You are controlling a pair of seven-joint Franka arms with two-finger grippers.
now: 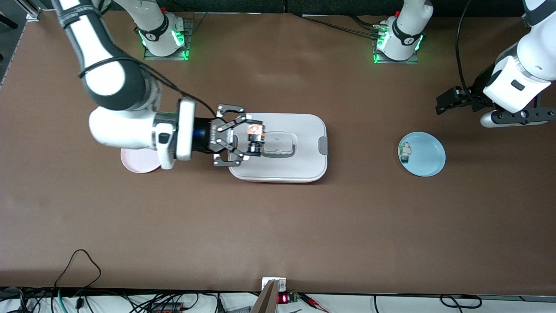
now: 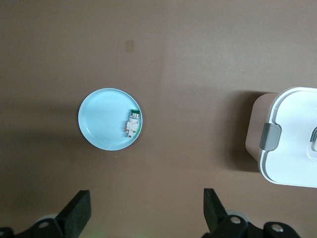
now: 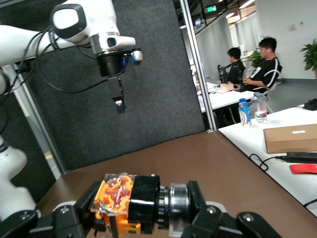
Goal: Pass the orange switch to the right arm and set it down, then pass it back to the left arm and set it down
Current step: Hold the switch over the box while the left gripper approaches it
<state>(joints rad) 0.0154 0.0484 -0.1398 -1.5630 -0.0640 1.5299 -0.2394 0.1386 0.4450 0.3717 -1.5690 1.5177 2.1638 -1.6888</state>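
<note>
pink plate (image 1: pixel 138 161) on the counter (image 1: pixel 278 226) at the right arm's end, partly under the right arm. right end effector (image 1: pixel 243 140) clamped on the orange switch (image 1: pixel 256 138), held in the air over the lid of the white box (image 1: pixel 304 148) at mid-counter. blue plate (image 1: pixel 428 156) toward the left arm's end carries a small white-and-green component (image 1: pixel 405 152). left end effector (image 2: pixel 143 210) hangs above the counter beside the blue plate, fingers spread wide, holding nothing; that arm moves slowly.
</note>
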